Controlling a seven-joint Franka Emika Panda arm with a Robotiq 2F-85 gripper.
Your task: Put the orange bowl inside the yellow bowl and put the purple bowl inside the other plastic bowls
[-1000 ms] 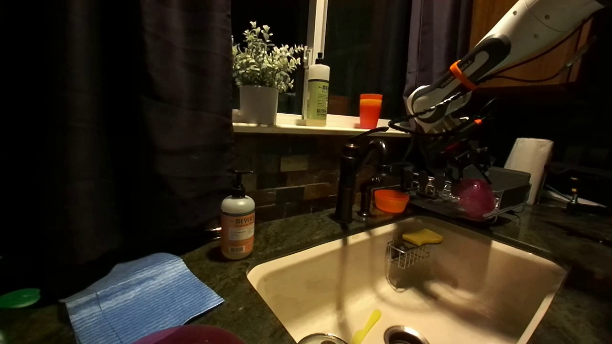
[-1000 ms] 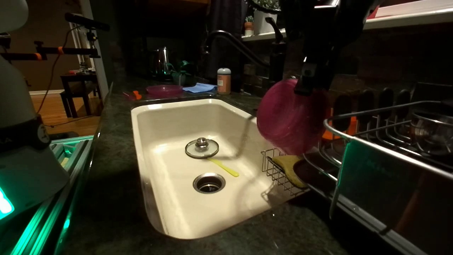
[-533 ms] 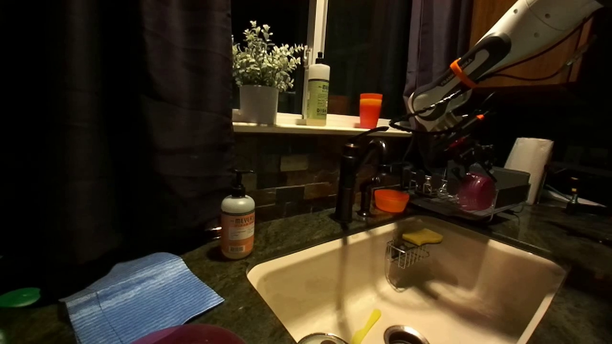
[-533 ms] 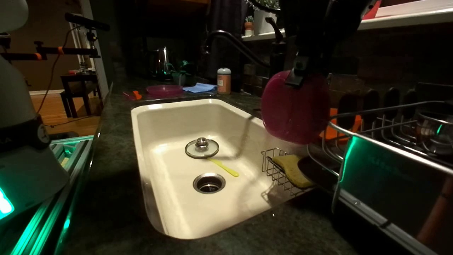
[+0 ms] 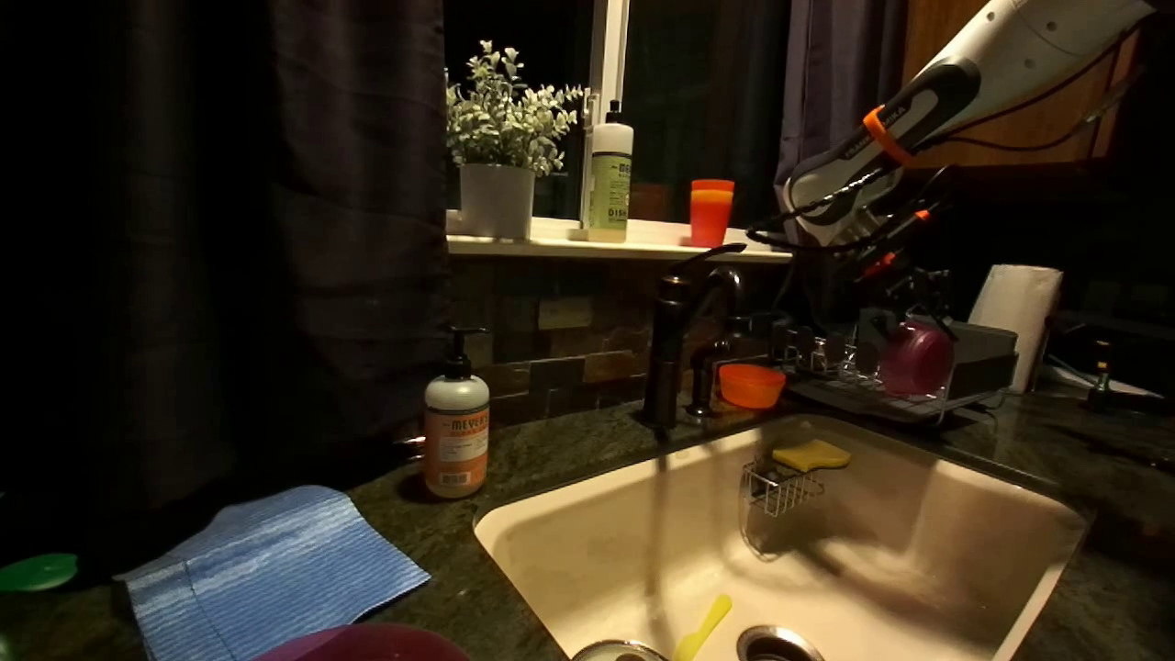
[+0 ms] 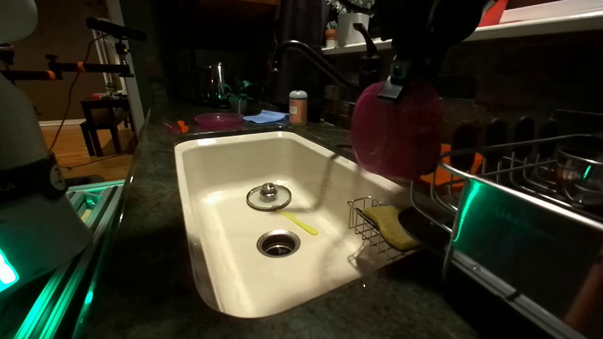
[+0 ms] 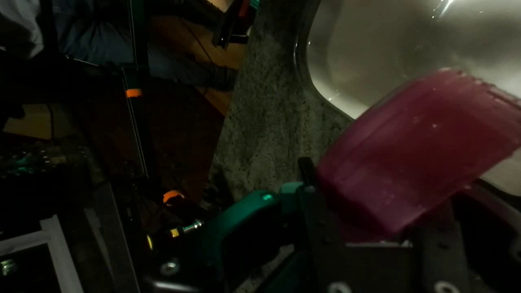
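Purple bowl (image 6: 395,134) is hanging tilted, upper right in an exterior view; my gripper (image 7: 380,195) is clenching it, its bulk partly hiding the jaws' gap.

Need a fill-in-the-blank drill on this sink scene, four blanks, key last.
1. The end effector grips the ____.
2. The orange bowl stands between the faucet and the ____.
3. The cup stands on the ____.
4. The cloth is ____.

Missing words: purple bowl; dish rack; windowsill; blue.
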